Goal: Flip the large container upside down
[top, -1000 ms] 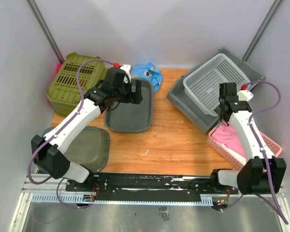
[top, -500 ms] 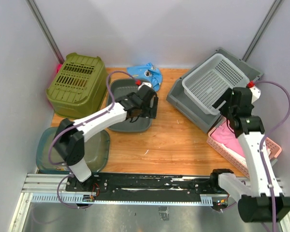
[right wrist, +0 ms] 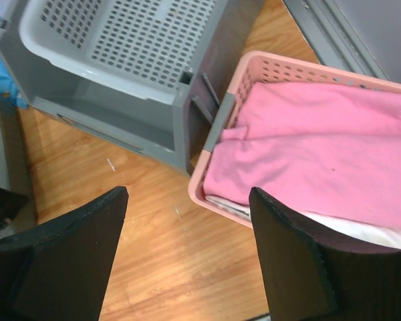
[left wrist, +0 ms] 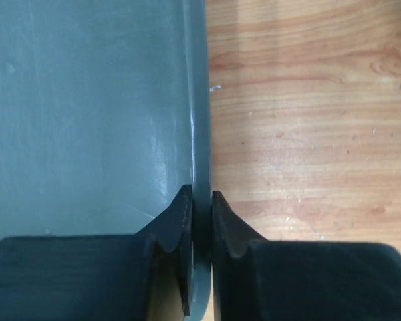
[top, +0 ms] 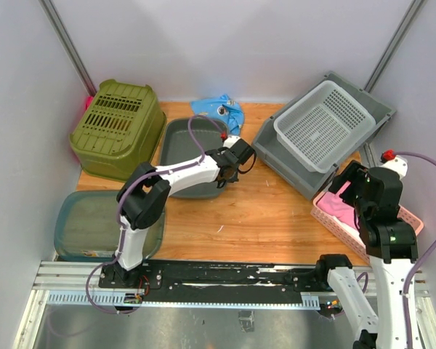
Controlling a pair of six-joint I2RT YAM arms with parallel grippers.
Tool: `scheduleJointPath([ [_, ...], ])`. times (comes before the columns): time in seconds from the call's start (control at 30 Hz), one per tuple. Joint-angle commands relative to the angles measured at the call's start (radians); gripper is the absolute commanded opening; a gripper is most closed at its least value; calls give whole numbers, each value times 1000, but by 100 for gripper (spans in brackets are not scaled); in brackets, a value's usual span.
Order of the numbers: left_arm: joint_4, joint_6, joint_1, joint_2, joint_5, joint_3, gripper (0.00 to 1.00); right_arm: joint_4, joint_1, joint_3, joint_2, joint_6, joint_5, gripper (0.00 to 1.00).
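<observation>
The dark grey tub (top: 180, 143) sits open side up on the wooden surface (top: 276, 211), towards the back and middle. An olive slatted crate (top: 116, 125) is on its left and a grey bin (top: 289, 161) stands to its right. The left arm reaches across the tub, and the left claw (top: 236, 161) is at the tub's right-hand rim. In the left wrist view, that claw (left wrist: 199, 200) is clamped on the thin rim, one finger inside the tub (left wrist: 87, 120) and the other outside, over the bare wood (left wrist: 307, 100).

The right claw (top: 349, 182) hangs above the surface at the right side, holding nothing, with its fingers (right wrist: 73, 247) spread wide apart. Below it in the right wrist view are the edge of a pink basket (right wrist: 222, 120) with pink cloth (right wrist: 321, 154) in it and the grey bin with a pale perforated basket (right wrist: 147, 40) resting tilted in it. A blue crumpled item (top: 221, 110) lies behind the tub, and a teal tub (top: 80, 225) sits at the near left.
</observation>
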Motion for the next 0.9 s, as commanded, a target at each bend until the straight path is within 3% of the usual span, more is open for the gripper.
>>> scheduleJointPath([
  [0.0, 7, 4, -2, -96, 39, 24, 2, -92, -16, 36, -23, -49, 53, 75],
  [0.27, -35, -86, -2, -439, 428, 6, 0, -93, -16, 87, -16, -67, 69, 74],
  [0.43, 89, -208, 0, -613, 633, -94, 0, -82, -16, 70, -14, -53, 46, 73],
  [0.57, 310, -321, 12, -740, 785, -264, 0, -82, -16, 59, -23, -48, 33, 73],
  [0.7, 672, -511, 88, -858, 937, -515, 0, -82, -16, 58, -34, -52, 31, 73],
  [0.87, 1001, -717, 173, -953, 978, -729, 0, -83, -16, 60, -33, -59, 26, 73],
])
